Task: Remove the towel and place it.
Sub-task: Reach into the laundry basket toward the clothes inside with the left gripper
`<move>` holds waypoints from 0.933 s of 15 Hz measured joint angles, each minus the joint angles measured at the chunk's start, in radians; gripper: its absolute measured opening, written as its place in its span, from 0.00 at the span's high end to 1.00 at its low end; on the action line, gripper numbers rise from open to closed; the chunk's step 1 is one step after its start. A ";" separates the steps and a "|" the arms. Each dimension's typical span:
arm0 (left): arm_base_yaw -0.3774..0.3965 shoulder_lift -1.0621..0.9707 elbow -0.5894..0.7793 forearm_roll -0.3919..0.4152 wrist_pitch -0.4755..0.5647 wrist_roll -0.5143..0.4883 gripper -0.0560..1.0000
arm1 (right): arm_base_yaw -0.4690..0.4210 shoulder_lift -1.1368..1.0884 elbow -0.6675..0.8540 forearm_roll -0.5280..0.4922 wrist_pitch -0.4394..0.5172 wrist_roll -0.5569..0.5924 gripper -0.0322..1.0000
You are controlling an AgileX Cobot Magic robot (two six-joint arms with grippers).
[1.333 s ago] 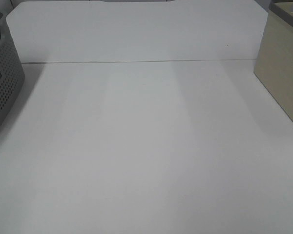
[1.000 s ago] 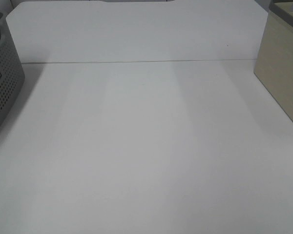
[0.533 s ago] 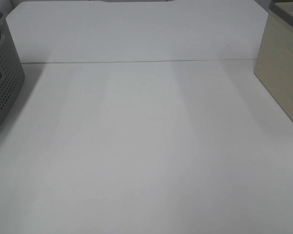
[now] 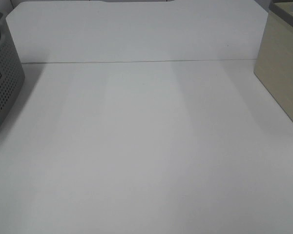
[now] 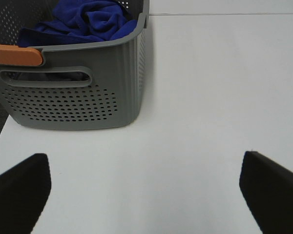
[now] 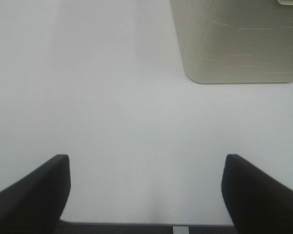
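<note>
The towel point(image 5: 85, 22), royal blue and crumpled, lies inside a grey perforated basket point(image 5: 73, 100) with an orange handle, seen in the left wrist view. My left gripper point(image 5: 145, 192) hovers open over the white table, short of the basket, with nothing between its black fingers point(image 5: 19, 187). My right gripper point(image 6: 146, 192) is open too, above bare table near a beige bin point(image 6: 237, 41). Neither arm appears in the exterior high view, and the towel is hidden there.
In the exterior high view the grey basket point(image 4: 2, 83) stands at the table's left edge and the beige bin point(image 4: 283, 63) at the right edge. A white table point(image 4: 146, 146) with a seam across the back spans between them.
</note>
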 joint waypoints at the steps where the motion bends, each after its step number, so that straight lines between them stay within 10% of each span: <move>1: 0.000 0.000 0.000 0.000 0.000 0.000 0.01 | 0.000 0.000 0.000 0.000 0.000 0.000 0.20; 14: 0.000 0.000 0.000 0.000 0.000 0.000 0.01 | 0.000 0.000 0.000 0.000 0.000 0.000 0.20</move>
